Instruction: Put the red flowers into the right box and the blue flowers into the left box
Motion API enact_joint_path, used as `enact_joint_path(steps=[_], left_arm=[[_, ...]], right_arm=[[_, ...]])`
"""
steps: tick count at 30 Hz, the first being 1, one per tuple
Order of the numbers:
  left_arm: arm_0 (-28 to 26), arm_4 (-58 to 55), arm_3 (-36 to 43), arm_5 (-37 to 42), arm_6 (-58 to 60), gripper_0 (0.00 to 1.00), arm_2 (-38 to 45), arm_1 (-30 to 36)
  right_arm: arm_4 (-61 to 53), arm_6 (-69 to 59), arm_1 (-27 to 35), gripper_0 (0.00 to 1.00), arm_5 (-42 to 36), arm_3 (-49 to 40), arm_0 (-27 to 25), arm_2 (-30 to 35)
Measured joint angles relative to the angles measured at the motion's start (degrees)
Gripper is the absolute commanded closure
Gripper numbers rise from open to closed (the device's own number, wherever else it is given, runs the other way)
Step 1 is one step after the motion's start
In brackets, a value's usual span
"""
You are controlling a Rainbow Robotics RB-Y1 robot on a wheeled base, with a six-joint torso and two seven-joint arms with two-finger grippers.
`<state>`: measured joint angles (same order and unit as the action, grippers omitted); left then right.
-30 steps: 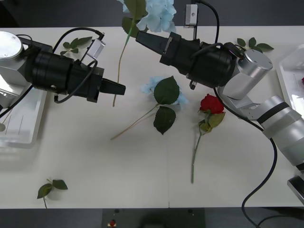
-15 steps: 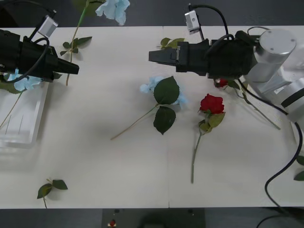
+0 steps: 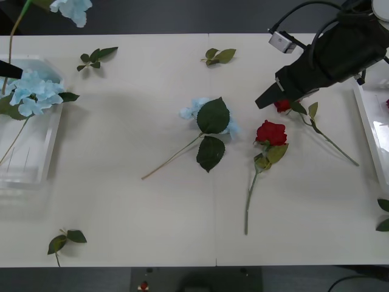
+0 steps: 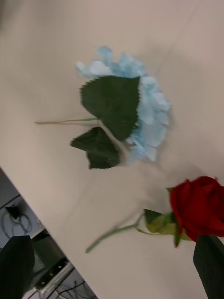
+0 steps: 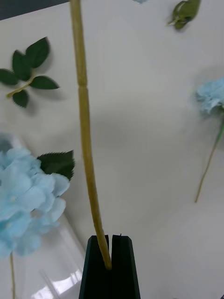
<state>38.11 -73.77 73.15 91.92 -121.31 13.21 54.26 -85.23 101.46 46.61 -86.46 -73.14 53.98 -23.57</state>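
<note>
My left gripper (image 3: 8, 69) is at the far left, above the left box (image 3: 30, 170), shut on the thin stem (image 5: 85, 117) of a blue flower (image 3: 72, 9) whose head hangs beyond the table's far edge. Another blue flower (image 3: 33, 91) lies in the left box. A third blue flower (image 3: 206, 115) lies at mid-table. My right gripper (image 3: 263, 101) is open, its tip just left of a red flower (image 3: 281, 106). A second red flower (image 3: 271, 132) lies beside it. In the right wrist view the fingers (image 4: 210, 261) stand apart over a red bloom (image 4: 200, 205). The right box (image 3: 368, 131) sits at the right edge.
Loose green leaf sprigs lie at the back left (image 3: 96, 58), back centre (image 3: 219, 56), front left (image 3: 65, 239) and right edge (image 3: 384, 216). The table's front half holds stems and leaves.
My left arm has swung far left with the blue flower, from mid-table to over the left box. My right arm has pulled back to the right, uncovering a red flower.
</note>
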Motion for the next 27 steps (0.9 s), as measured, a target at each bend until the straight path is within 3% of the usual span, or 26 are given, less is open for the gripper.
enact_joint_path(steps=[5,10,20,27], left_arm=[[-2.7,6.6,0.1,0.3,0.9,1.00,2.2,2.6],[-6.0,12.1,0.2,0.3,11.4,1.00,2.2,4.7],[-8.3,24.2,0.2,0.3,16.7,1.00,2.3,5.0],[-8.9,27.3,0.2,0.1,17.6,1.00,2.2,5.0]], right_arm=[[10.2,0.2,1.2,0.00,-2.2,-0.1,0.0,0.0],[18.7,8.9,2.7,0.00,-1.5,-0.3,0.0,-0.4],[21.7,13.0,8.7,0.00,11.7,-1.0,0.0,-15.9],[21.9,13.0,8.2,0.00,16.2,1.6,0.0,-17.0]])
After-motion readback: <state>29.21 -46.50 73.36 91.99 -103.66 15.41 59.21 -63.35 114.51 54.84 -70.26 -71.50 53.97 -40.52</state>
